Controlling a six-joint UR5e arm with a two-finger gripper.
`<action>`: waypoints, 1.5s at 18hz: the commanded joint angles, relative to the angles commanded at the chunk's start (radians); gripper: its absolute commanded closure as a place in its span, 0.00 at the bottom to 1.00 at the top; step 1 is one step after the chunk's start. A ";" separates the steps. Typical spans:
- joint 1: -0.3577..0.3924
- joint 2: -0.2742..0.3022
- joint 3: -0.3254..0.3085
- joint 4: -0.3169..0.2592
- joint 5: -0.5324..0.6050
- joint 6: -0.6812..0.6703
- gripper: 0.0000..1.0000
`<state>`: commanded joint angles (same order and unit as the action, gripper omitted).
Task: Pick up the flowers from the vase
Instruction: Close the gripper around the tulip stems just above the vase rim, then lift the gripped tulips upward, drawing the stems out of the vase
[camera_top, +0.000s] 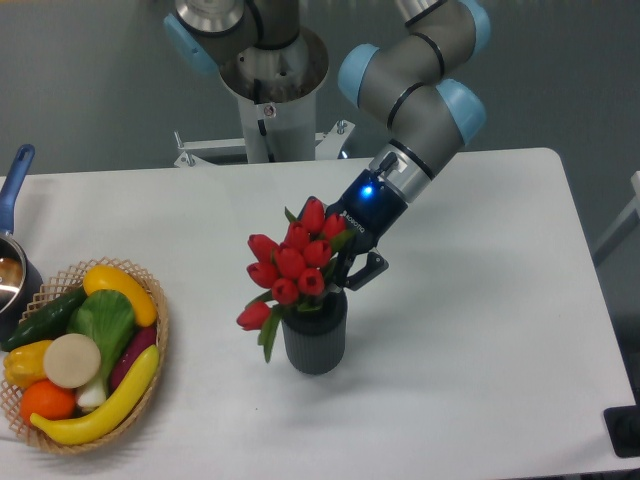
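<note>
The flowers (293, 262), a bunch of red tulips with green leaves, stand in the vase (315, 340), a short dark grey ribbed cylinder near the middle of the table. The blooms lean to the left. My gripper (348, 272) comes down at a slant from the upper right and sits right behind the bunch, just above the vase's mouth. One dark finger (370, 270) shows to the right of the stems. The other finger is hidden behind the blooms, so I cannot tell whether the jaws grip the stems.
A wicker basket (155, 345) with toy vegetables and fruit stands at the front left. A blue-handled metal pot (12, 270) sits at the left edge. The arm's base (272, 90) rises behind the table's far edge.
</note>
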<state>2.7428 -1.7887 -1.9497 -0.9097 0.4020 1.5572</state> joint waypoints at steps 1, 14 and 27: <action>0.000 0.002 0.005 0.000 -0.002 -0.014 0.47; 0.014 0.021 0.087 0.000 -0.060 -0.180 0.56; 0.071 0.061 0.156 0.000 -0.179 -0.405 0.56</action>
<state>2.8133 -1.7273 -1.7933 -0.9097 0.2225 1.1523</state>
